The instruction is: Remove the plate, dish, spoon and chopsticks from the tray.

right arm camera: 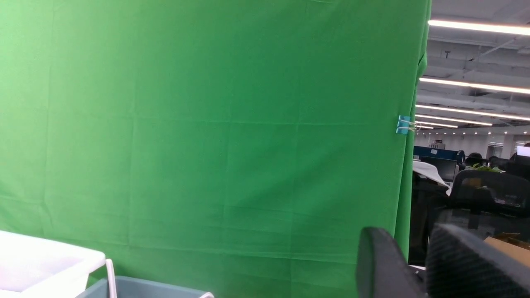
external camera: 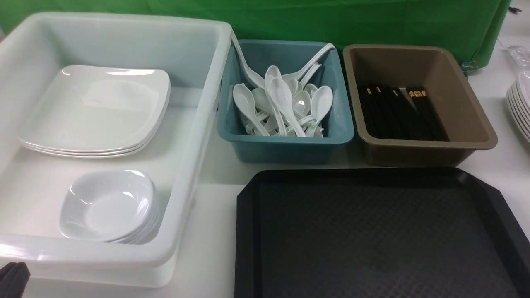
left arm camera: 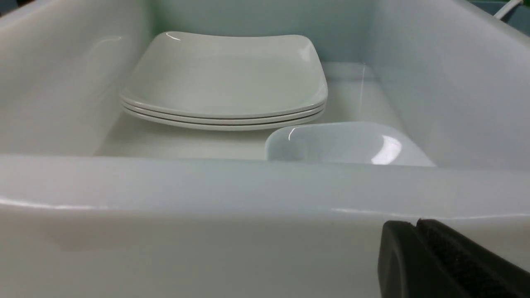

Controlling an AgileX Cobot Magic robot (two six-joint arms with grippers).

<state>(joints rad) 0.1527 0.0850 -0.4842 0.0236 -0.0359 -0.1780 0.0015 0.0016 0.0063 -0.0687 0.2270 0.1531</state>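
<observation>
**Tray looks cleared; the sorting seems done**

You can see in the front view that the tray (external camera: 372, 231) carries nothing on the part that shows; its near edge is cut off, so you cannot check that strip. By my judgement the task is finished or very near it.

The plate (external camera: 95, 107) lies on top of a stack in the far part of the white tub (external camera: 198, 124). The dish (external camera: 107, 205) sits on top of a stack in the near part of the same tub, apart from the plates. The spoons (external camera: 283, 105) are heaped in the blue bin (external camera: 285, 145), and the chopsticks (external camera: 401, 111) lie in the brown tub (external camera: 476, 136). Which spoon came last, you cannot tell.

Your left tool (left arm camera: 418, 236) is clenched and empty, just outside the near wall of the white tub. Your right tool (right arm camera: 414, 265) is lifted and looks toward the green curtain (right arm camera: 207, 124); its jaws stand a little apart and hold nothing.

The table (external camera: 215, 207) is white and plain. More white plates (external camera: 519, 105) are stacked at its right edge. Behind the curtain you see an office with ceiling lights and chairs.
</observation>
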